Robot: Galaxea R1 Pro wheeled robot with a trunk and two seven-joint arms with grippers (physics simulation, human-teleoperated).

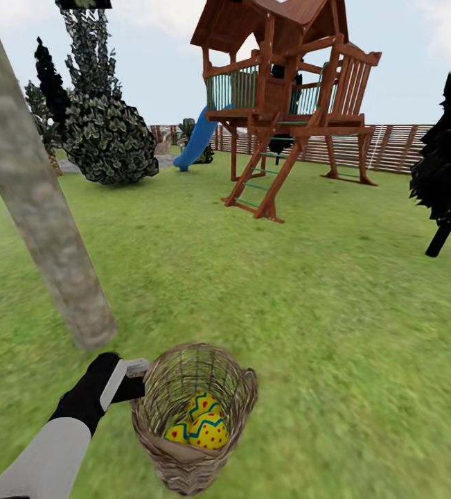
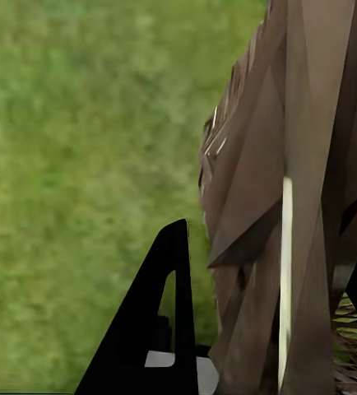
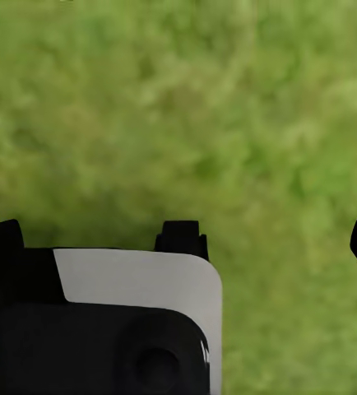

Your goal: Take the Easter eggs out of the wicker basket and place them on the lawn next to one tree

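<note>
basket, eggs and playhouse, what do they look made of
Basket: brown woven wicker, matte, seen in the open twig weave. Eggs: smooth hard shell, painted yellow with blue zigzags and red dots; actual material unclear. Playhouse: reddish stained wood beams and slats, with a blue, likely plastic, slide.

Looks like somebody's backyard garden: grassy lawn [image 1: 322,312] everywhere, a wooden play tower [image 1: 287,90] with a blue slide [image 1: 196,142] well beyond the left claw [image 1: 138,371], slatted fence [image 1: 398,145] behind, bushy trees [image 1: 104,132] around.
</note>
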